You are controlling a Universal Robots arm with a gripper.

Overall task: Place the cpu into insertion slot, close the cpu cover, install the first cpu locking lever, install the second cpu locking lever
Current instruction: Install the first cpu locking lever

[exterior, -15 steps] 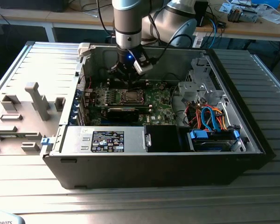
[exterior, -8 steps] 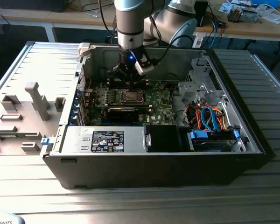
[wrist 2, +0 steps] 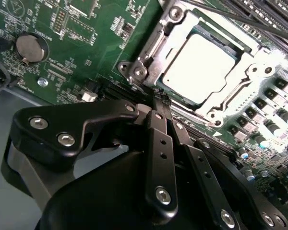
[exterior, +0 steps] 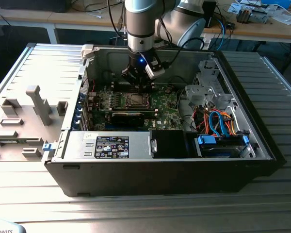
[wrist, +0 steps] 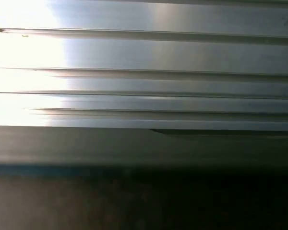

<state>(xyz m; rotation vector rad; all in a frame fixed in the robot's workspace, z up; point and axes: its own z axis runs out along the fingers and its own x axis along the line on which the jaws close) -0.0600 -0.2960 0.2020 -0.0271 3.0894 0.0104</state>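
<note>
pincer: the pincer [wrist 2: 159,103] hangs from the arm inside the open computer case [exterior: 262,160], low over the green motherboard [exterior: 165,104]; in the second wrist view its black fingers [wrist 2: 158,143] run together to a narrow tip, clenched with no gap showing between them.
what it touches: the tip sits right at the edge of the socket frame, by the corner with the hinge screw; i cannot tell whether it grips a thin wire lever there or only presses against the frame.
cpu: the cpu [wrist 2: 198,68], pale silver square, lies flat inside the insertion slot [wrist 2: 156,45] and shows through the window of the frame.
cpu cover: the cpu cover [wrist 2: 233,98] is down over the chip, its silvery frame lying around the chip's edges.
insertion slot on the board: near the middle of the motherboard in the exterior view, just below the pincer [exterior: 138,80].
case: it stands on a ribbed metal tabletop [exterior: 136,208], with grey plastic fixtures [exterior: 36,104] at the exterior view's left.
round battery: a coin cell [wrist 2: 31,46] sits on the board well apart from the socket.
</note>
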